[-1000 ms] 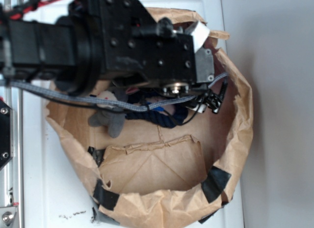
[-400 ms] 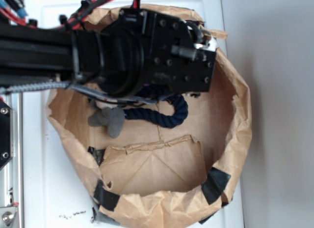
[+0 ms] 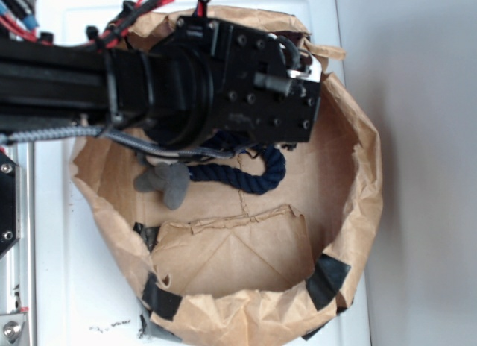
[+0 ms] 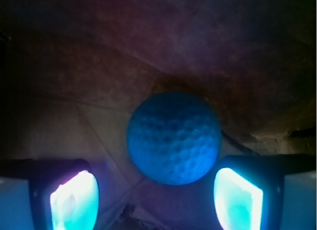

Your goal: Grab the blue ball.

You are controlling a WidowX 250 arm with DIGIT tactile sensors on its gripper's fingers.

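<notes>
In the wrist view the blue ball (image 4: pixel 174 137), round with a dimpled surface, lies on the brown paper floor just ahead of my gripper (image 4: pixel 156 200). The two fingers (image 4: pixel 74 202) stand wide apart, one on each side below the ball, with nothing between them, so the gripper is open. In the exterior view the black arm and wrist (image 3: pixel 223 81) reach down into the paper bag (image 3: pixel 358 212) and hide the ball completely.
A dark navy rope loop (image 3: pixel 257 174) and a grey plush bunny (image 3: pixel 164 183) lie on the bag floor beside the arm. Crumpled bag walls ring the space, patched with black tape (image 3: pixel 326 277). A folded paper flap (image 3: pixel 238 249) covers the near floor.
The arm has swung and dropped deeper into the bag over the last second; the gripper fingers seen at the right earlier are now hidden under the wrist. Little moved in the last half second.
</notes>
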